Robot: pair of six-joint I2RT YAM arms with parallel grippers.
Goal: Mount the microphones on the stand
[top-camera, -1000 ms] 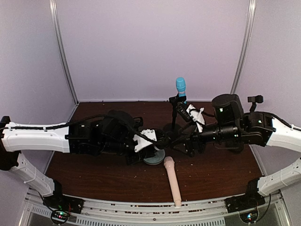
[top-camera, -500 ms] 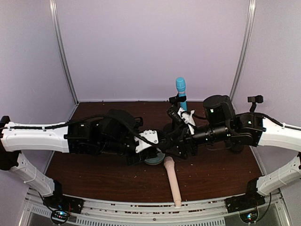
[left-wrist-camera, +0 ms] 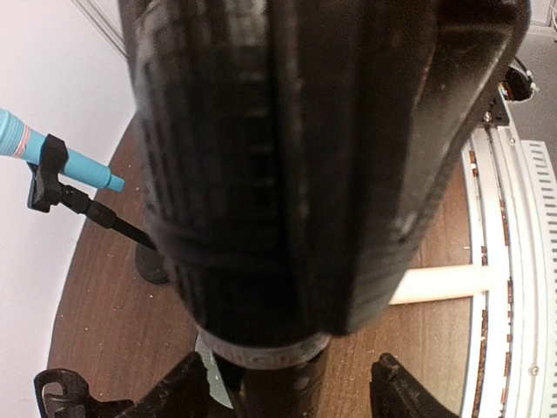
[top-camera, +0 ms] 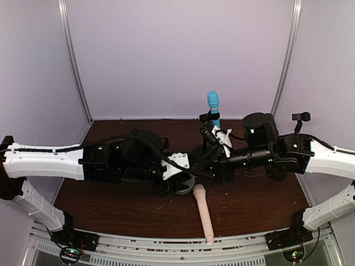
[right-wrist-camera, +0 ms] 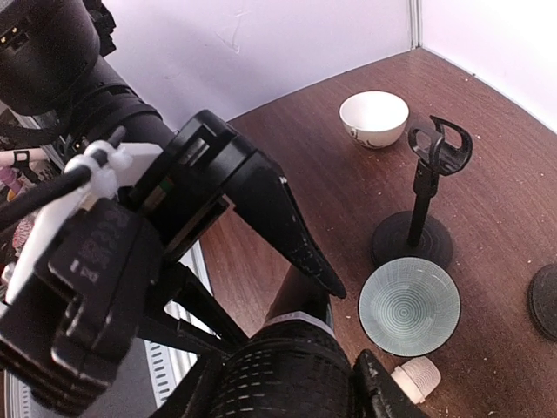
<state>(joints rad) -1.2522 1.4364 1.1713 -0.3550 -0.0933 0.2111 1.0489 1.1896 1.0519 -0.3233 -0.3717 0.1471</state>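
The black microphone [left-wrist-camera: 287,174] hangs between both grippers above the table's middle. My right gripper [right-wrist-camera: 283,392] is shut on its mesh head [right-wrist-camera: 287,370]. Around its handle, my left gripper [left-wrist-camera: 291,396] stands open, with a gap beside the right finger. In the top view the two grippers meet, left [top-camera: 190,166] and right [top-camera: 209,166]. The light blue microphone [top-camera: 213,105] sits upright in a stand's clip [top-camera: 206,118]. The pale pink-beige microphone [top-camera: 203,213] lies flat on the table near the front edge. An empty stand [right-wrist-camera: 425,200] rises beside a bowl.
A grey-green bowl [right-wrist-camera: 409,305] sits under the grippers, next to the empty stand's round base. A white bowl [right-wrist-camera: 374,117] stands farther off by the wall. Another round base [right-wrist-camera: 548,300] shows at the frame's edge. White walls close in the brown table [top-camera: 111,194].
My right arm has moved left to meet the left gripper and closed on the black microphone's head. The left jaws have opened off the handle.
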